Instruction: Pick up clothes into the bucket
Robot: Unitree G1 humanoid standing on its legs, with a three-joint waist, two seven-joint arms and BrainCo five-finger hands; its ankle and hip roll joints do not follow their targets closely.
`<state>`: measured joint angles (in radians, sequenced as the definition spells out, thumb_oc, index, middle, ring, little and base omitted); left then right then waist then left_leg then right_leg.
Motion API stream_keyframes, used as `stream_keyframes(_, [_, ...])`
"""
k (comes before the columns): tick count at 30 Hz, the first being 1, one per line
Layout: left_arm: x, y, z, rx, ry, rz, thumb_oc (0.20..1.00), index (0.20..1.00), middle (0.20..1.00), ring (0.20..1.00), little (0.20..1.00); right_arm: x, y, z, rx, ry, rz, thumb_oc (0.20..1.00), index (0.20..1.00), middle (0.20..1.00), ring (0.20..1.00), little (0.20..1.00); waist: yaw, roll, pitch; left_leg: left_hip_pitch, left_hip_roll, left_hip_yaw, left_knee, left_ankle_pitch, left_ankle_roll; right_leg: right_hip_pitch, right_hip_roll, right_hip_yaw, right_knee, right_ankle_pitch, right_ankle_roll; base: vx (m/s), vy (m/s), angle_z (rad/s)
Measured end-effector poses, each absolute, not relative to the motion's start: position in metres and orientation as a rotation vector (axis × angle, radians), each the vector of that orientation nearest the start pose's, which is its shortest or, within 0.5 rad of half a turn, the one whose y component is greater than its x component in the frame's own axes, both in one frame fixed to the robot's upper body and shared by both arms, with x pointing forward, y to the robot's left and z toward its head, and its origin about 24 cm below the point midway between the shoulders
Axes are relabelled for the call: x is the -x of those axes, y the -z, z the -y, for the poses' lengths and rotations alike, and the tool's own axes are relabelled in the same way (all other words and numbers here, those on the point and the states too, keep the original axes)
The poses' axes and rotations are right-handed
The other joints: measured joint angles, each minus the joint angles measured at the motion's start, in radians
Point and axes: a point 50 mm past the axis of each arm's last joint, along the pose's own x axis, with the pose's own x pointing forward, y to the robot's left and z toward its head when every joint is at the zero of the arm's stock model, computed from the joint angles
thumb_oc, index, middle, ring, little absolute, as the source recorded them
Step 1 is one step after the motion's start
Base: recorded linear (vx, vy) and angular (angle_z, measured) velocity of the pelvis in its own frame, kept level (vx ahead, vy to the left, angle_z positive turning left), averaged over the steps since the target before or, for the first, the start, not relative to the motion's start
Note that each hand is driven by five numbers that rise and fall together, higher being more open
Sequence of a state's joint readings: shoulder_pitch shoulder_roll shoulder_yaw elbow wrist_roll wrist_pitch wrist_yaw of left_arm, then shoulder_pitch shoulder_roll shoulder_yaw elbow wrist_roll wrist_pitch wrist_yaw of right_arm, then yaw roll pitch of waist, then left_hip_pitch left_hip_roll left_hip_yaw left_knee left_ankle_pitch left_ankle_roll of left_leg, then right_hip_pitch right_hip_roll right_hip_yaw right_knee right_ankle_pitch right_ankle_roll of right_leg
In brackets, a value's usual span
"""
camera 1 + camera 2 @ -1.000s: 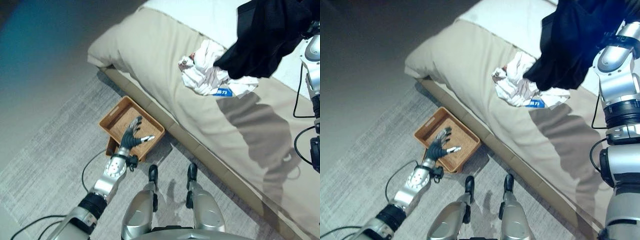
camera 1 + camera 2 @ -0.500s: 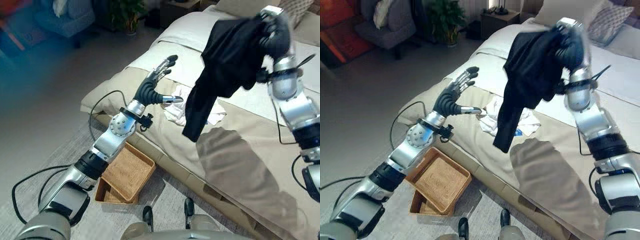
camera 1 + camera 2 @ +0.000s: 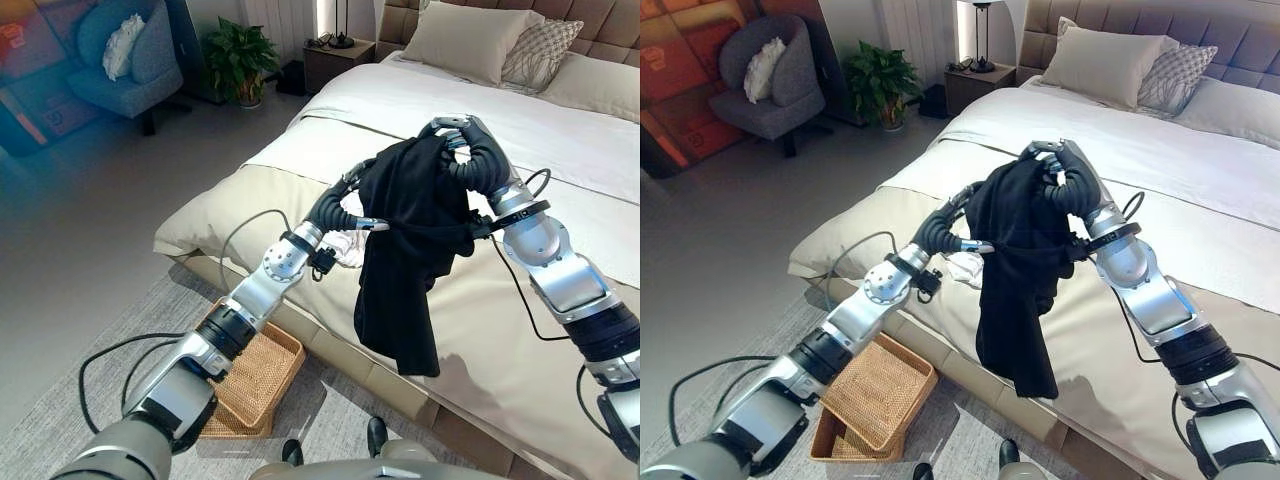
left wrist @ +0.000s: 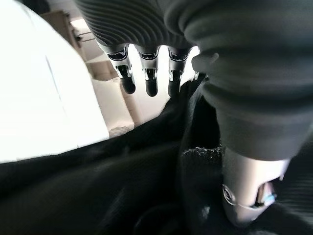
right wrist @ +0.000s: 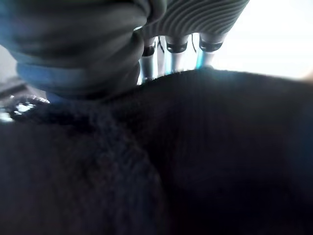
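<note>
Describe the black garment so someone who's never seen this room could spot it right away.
Start at the big bed with its beige cover. Above its near edge the right hand grips the black garment at the top, so it hangs in the air, with the left hand at its side. Unlike the white clothes crumpled on the bed behind it, it is dark and dangling.

**Left hand against the black garment**

The left hand [image 4: 146, 29] shows its dark ribbed cover, with silver fingers [image 4: 149, 78] hanging in a row, dark tips pointing down and fairly straight. The thumb [image 4: 247, 186] stands apart from them, its silver end pressed into the black garment [image 4: 98, 186]. The garment lies in folds under the fingers and round the thumb. Past the fingertips lies pale bedding [image 4: 44, 112].
</note>
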<state>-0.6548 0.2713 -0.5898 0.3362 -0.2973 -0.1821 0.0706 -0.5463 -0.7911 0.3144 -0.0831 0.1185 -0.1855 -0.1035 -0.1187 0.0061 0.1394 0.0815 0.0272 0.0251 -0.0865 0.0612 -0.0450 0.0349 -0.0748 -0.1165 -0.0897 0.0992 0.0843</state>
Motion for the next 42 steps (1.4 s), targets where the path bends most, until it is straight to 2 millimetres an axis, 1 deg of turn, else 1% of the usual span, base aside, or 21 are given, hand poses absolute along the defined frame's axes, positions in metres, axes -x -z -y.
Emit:
stream_keyframes(6, [-0.326, -0.126, -0.040, -0.146, 0.577, 0.295, 1.000, 1.000, 1.000, 1.000, 1.000, -0.299, -0.224, 0.164, 0.618, -0.304, 0.693, 0.200, 0.200, 0.200, 0.200, 0.200, -0.004, 0.001, -0.001, 0.012, 0.003, 0.001, 0.000, 0.001, 0.002, 0.011, 0.003, 0.000, 0.000, -0.003, 0.000, -0.01, 0.001, 0.00])
stream_keyframes(11, [-0.325, -0.118, -0.031, -0.160, 0.596, 0.259, 1.000, 1.000, 1.000, 1.000, 1.000, -0.296, -0.223, 0.152, 0.568, -0.336, 0.713, 0.200, 0.200, 0.200, 0.200, 0.200, -0.002, 0.003, -0.002, 0.013, 0.003, 0.001, 0.000, 0.001, 0.001, 0.011, 0.003, 0.001, 0.000, -0.004, 0.000, 0.00, 0.000, 0.00])
stream_keyframes(14, [-0.320, -0.112, -0.023, -0.141, 0.661, 0.221, 1.000, 1.000, 1.000, 1.000, 1.000, -0.296, -0.221, 0.148, 0.549, -0.348, 0.711, 0.200, 0.200, 0.200, 0.200, 0.200, -0.003, 0.003, -0.002, 0.013, 0.002, 0.001, 0.000, 0.001, 0.001, 0.011, 0.002, 0.001, 0.000, -0.004, 0.000, 0.00, 0.000, 0.00])
stream_keyframes(17, [-0.314, -0.109, -0.018, -0.023, 0.764, 0.150, 1.000, 1.000, 1.000, 1.000, 1.000, -0.296, -0.220, 0.147, 0.527, -0.362, 0.702, 0.200, 0.200, 0.200, 0.200, 0.200, -0.004, 0.004, -0.002, 0.014, 0.002, 0.002, 0.000, 0.001, 0.001, 0.012, 0.002, 0.001, 0.000, -0.002, -0.003, 0.05, 0.002, -0.01])
stream_keyframes(18, [-0.311, -0.109, -0.017, 0.008, 0.815, 0.126, 0.504, 0.504, 0.504, 0.504, 0.504, -0.296, -0.218, 0.146, 0.521, -0.371, 0.695, 0.200, 0.200, 0.200, 0.200, 0.200, -0.006, 0.006, -0.004, 0.015, 0.003, 0.002, 0.000, 0.000, 0.001, 0.013, 0.002, 0.001, 0.000, -0.005, 0.000, 0.00, 0.000, 0.00])
stream_keyframes(19, [-0.310, -0.108, -0.018, 0.028, 0.830, 0.108, 0.413, 0.413, 0.413, 0.413, 0.413, -0.296, -0.218, 0.145, 0.517, -0.377, 0.692, 0.200, 0.200, 0.200, 0.200, 0.200, -0.006, 0.008, -0.005, 0.015, 0.003, 0.003, 0.000, 0.000, 0.001, 0.013, 0.002, 0.002, 0.000, -0.004, 0.000, 0.00, 0.000, 0.00])
stream_keyframes(20, [-0.308, -0.107, -0.020, 0.091, 0.870, 0.068, 0.200, 0.200, 0.200, 0.200, 0.200, -0.296, -0.216, 0.144, 0.510, -0.392, 0.683, 0.200, 0.200, 0.200, 0.200, 0.200, -0.007, 0.011, -0.007, 0.016, 0.003, 0.003, 0.000, 0.000, 0.001, 0.014, 0.003, 0.002, 0.000, -0.004, -0.001, 0.00, 0.000, 0.00])
stream_keyframes(23, [-0.308, -0.104, -0.028, 0.134, 0.894, 0.020, 0.200, 0.200, 0.200, 0.200, 0.200, -0.296, -0.213, 0.142, 0.510, -0.412, 0.671, 0.200, 0.200, 0.200, 0.200, 0.200, -0.004, 0.017, -0.011, 0.016, 0.004, 0.002, 0.000, 0.000, 0.001, 0.015, 0.004, 0.002, 0.000, -0.004, -0.001, 0.00, 0.000, 0.00])
stream_keyframes(24, [-0.309, -0.104, -0.031, 0.140, 0.893, 0.012, 0.200, 0.200, 0.200, 0.200, 0.200, -0.296, -0.213, 0.141, 0.511, -0.418, 0.669, 0.489, 0.489, 0.489, 0.489, 0.489, -0.003, 0.019, -0.012, 0.016, 0.004, 0.002, 0.000, 0.000, 0.001, 0.016, 0.004, 0.001, 0.000, -0.005, 0.001, 0.00, 0.000, 0.00])
stream_keyframes(25, [-0.309, -0.103, -0.032, 0.152, 0.895, 0.005, 0.200, 0.200, 0.200, 0.200, 0.200, -0.296, -0.212, 0.140, 0.509, -0.420, 0.668, 0.539, 0.539, 0.539, 0.539, 0.539, -0.003, 0.019, -0.012, 0.017, 0.004, 0.002, 0.000, 0.000, 0.001, 0.016, 0.004, 0.001, 0.000, -0.005, 0.001, 0.00, 0.000, 0.00])
stream_keyframes(26, [-0.310, -0.101, -0.037, 0.152, 0.888, -0.011, 0.200, 0.200, 0.200, 0.200, 0.200, -0.296, -0.212, 0.139, 0.498, -0.424, 0.666, 1.000, 1.000, 1.000, 1.000, 1.000, -0.003, 0.020, -0.012, 0.017, 0.004, 0.001, 0.000, 0.000, 0.001, 0.017, 0.003, 0.001, 0.000, -0.005, 0.001, 0.00, 0.000, 0.00])
stream_keyframes(31, [-0.306, -0.084, -0.052, 0.177, 0.843, -0.076, 0.200, 0.200, 0.200, 0.200, 0.200, -0.296, -0.212, 0.139, 0.484, -0.425, 0.666, 1.000, 1.000, 1.000, 1.000, 1.000, -0.001, 0.020, -0.013, 0.017, 0.004, 0.000, 0.000, 0.000, 0.001, 0.017, 0.003, 0.000, 0.000, -0.006, 0.000, 0.00, 0.000, 0.00])
stream_keyframes(33, [-0.304, -0.075, -0.065, 0.232, 0.775, -0.091, 0.200, 0.200, 0.200, 0.200, 0.200, -0.295, -0.211, 0.138, 0.475, -0.424, 0.668, 1.000, 1.000, 1.000, 1.000, 1.000, -0.001, 0.020, -0.013, 0.017, 0.004, 0.000, 0.000, 0.000, 0.001, 0.017, 0.003, -0.001, 0.000, -0.007, -0.001, 0.00, 0.000, 0.00])
stream_keyframes(35, [-0.302, -0.065, -0.084, 0.275, 0.675, -0.110, 0.200, 0.200, 0.200, 0.200, 0.200, -0.295, -0.210, 0.142, 0.459, -0.401, 0.668, 1.000, 1.000, 1.000, 1.000, 1.000, 0.003, 0.020, -0.013, 0.015, 0.004, -0.001, 0.000, 0.000, 0.000, 0.016, 0.003, -0.001, 0.000, -0.008, -0.002, 0.00, 0.000, 0.00])
stream_keyframes(36, [-0.301, -0.060, -0.099, 0.305, 0.600, -0.111, 0.200, 0.200, 0.200, 0.200, 0.200, -0.293, -0.208, 0.148, 0.429, -0.364, 0.664, 1.000, 1.000, 1.000, 1.000, 1.000, 0.000, 0.020, -0.013, 0.015, 0.005, -0.001, 0.000, 0.000, 0.000, 0.015, 0.004, -0.001, 0.000, -0.008, -0.003, 0.00, 0.000, 0.00])
stream_keyframes(37, [-0.301, -0.058, -0.107, 0.305, 0.563, -0.113, 0.200, 0.200, 0.200, 0.200, 0.200, -0.293, -0.206, 0.151, 0.421, -0.353, 0.657, 1.000, 1.000, 1.000, 1.000, 1.000, 0.010, 0.020, -0.012, 0.013, 0.005, -0.001, 0.000, 0.000, 0.000, 0.014, 0.004, -0.002, 0.000, -0.008, -0.003, 0.00, 0.000, 0.00])
stream_keyframes(38, [-0.299, -0.056, -0.125, 0.345, 0.474, -0.097, 0.200, 0.200, 0.200, 0.200, 0.200, -0.290, -0.199, 0.159, 0.392, -0.314, 0.637, 1.000, 1.000, 1.000, 1.000, 1.000, 0.017, 0.018, -0.012, 0.013, 0.006, -0.001, 0.000, -0.001, 0.000, 0.013, 0.005, -0.002, 0.000, -0.009, -0.003, 0.00, 0.000, 0.00])
stream_keyframes(39, [-0.298, -0.054, -0.133, 0.356, 0.428, -0.089, 0.200, 0.200, 0.200, 0.200, 0.200, -0.289, -0.194, 0.163, 0.383, -0.299, 0.621, 1.000, 1.000, 1.000, 1.000, 1.000, 0.020, 0.018, -0.012, 0.013, 0.006, -0.002, 0.000, -0.001, 0.000, 0.013, 0.004, -0.002, 0.000, -0.010, -0.002, 0.00, 0.000, 0.00])
stream_keyframes(40, [-0.296, -0.052, -0.152, 0.384, 0.329, -0.077, 0.200, 0.200, 0.200, 0.200, 0.200, -0.286, -0.184, 0.167, 0.360, -0.275, 0.585, 1.000, 1.000, 1.000, 1.000, 1.000, 0.023, 0.018, -0.012, 0.013, 0.005, -0.001, 0.000, -0.002, -0.002, 0.012, 0.004, -0.002, 0.000, -0.011, -0.002, 0.00, 0.000, 0.00])
stream_keyframes(41, [-0.296, -0.050, -0.161, 0.389, 0.275, -0.071, 0.200, 0.200, 0.200, 0.200, 0.200, -0.285, -0.177, 0.169, 0.354, -0.271, 0.561, 1.000, 1.000, 1.000, 1.000, 1.000, 0.025, 0.018, -0.011, 0.011, 0.005, -0.001, 0.000, -0.002, -0.002, 0.011, 0.004, -0.002, 0.000, -0.012, -0.001, 0.00, 0.000, 0.00])
stream_keyframes(42, [-0.294, -0.051, -0.180, 0.404, 0.174, -0.044, 0.200, 0.200, 0.200, 0.200, 0.200, -0.282, -0.165, 0.172, 0.337, -0.257, 0.515, 1.000, 1.000, 1.000, 1.000, 1.000, 0.027, 0.014, -0.009, 0.012, 0.005, -0.001, 0.000, -0.004, -0.003, 0.011, 0.004, -0.003, -0.001, -0.013, -0.001, 0.00, 0.000, 0.00])
